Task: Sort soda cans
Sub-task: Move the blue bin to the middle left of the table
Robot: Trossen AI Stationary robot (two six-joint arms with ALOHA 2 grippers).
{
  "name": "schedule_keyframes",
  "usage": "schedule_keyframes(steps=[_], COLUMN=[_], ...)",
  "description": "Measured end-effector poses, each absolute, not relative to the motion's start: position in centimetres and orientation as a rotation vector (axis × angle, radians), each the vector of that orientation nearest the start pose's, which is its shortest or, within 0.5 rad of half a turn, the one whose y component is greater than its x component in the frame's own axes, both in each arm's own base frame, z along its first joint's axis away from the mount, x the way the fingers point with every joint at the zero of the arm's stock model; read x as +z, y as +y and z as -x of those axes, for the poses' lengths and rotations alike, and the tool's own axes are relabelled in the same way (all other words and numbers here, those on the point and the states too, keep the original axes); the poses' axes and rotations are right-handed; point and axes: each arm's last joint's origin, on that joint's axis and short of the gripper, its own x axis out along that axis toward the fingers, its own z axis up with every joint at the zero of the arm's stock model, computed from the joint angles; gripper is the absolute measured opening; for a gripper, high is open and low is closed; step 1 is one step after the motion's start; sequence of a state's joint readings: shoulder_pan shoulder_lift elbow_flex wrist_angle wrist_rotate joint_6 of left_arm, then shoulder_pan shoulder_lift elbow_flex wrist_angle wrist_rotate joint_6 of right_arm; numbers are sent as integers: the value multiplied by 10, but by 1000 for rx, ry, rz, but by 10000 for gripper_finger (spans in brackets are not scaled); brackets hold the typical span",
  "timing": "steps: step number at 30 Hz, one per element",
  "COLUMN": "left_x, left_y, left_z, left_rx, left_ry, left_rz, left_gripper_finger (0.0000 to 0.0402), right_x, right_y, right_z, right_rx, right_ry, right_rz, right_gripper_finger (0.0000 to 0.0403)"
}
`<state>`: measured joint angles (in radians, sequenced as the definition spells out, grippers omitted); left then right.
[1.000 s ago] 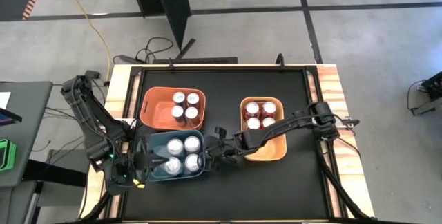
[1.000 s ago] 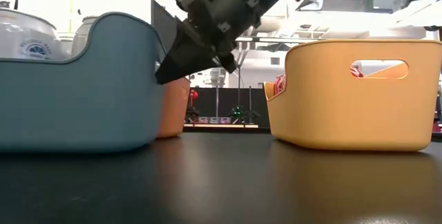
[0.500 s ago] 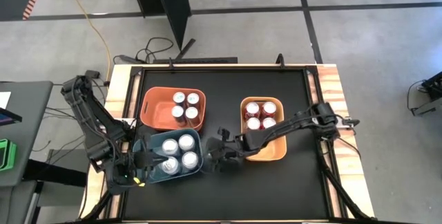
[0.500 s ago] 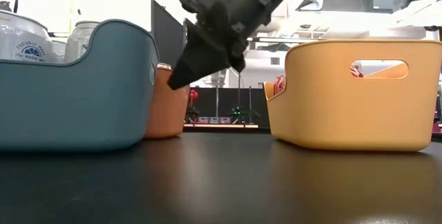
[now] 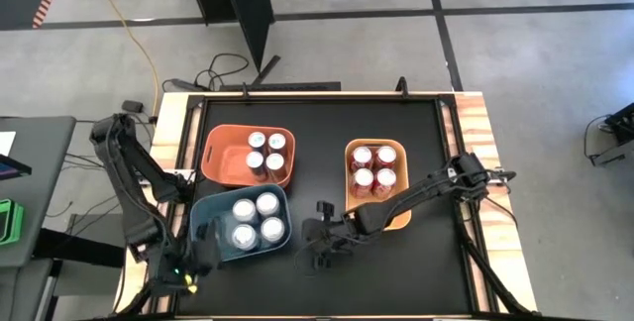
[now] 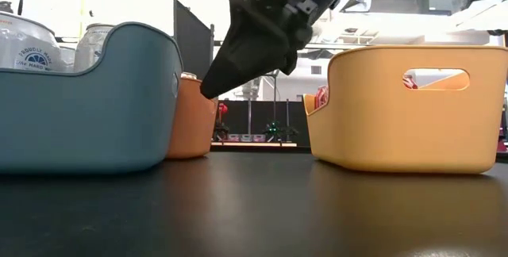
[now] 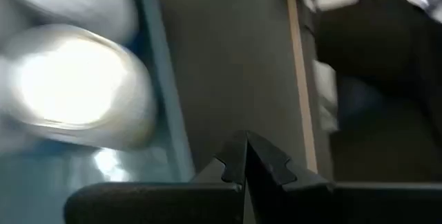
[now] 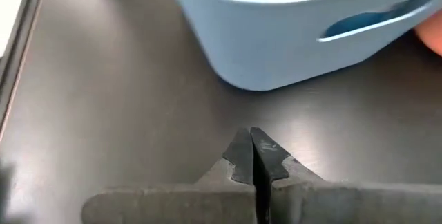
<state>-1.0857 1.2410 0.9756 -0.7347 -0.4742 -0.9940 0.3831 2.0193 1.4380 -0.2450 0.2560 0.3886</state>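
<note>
Overhead, the soda cans [image 5: 265, 153] sit sorted in three bins on the dark tabletop [image 5: 327, 123]: four silver-topped ones in the orange bin [image 5: 220, 156] toward ten o'clock, four red ones in the yellow bin [image 5: 390, 219] toward three o'clock, and four pale ones in the blue bin [image 5: 206, 220] toward eight o'clock (just below the orange one and nearly touching it). The right gripper [image 5: 319, 254] hangs over bare tabletop at six o'clock, between the blue and yellow bins, its fingers pressed together and holding nothing. The left gripper [image 5: 205, 259] lies at the blue bin's outer corner near seven o'clock, also pinched closed and empty, with a pale can top beside it in its wrist view.
</note>
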Motion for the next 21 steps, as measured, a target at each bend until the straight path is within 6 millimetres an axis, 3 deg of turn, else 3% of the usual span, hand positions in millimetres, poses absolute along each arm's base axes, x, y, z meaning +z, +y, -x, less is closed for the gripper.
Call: schedule_keyframes(steps=[5,9,15,21], left_x=[246,219,195,191], left_y=[-231,-241,-236,-226], left_z=[-130,-131,-128,-128], left_rx=[-253,-172,85,219], left_ry=[1023,1207,1323,1260], left_rz=[259,277,232,199], left_gripper_finger=[0,0,0,0], right_x=[187,187,187,187], right_y=[154,156,158,158], right_z=[-409,-408,-408,-408], right_rx=[-55,-50,-45,-46], right_ry=[789,787,781,783], right_rz=[-135,-136,-137,-137], right_gripper_finger=[4,4,4,4])
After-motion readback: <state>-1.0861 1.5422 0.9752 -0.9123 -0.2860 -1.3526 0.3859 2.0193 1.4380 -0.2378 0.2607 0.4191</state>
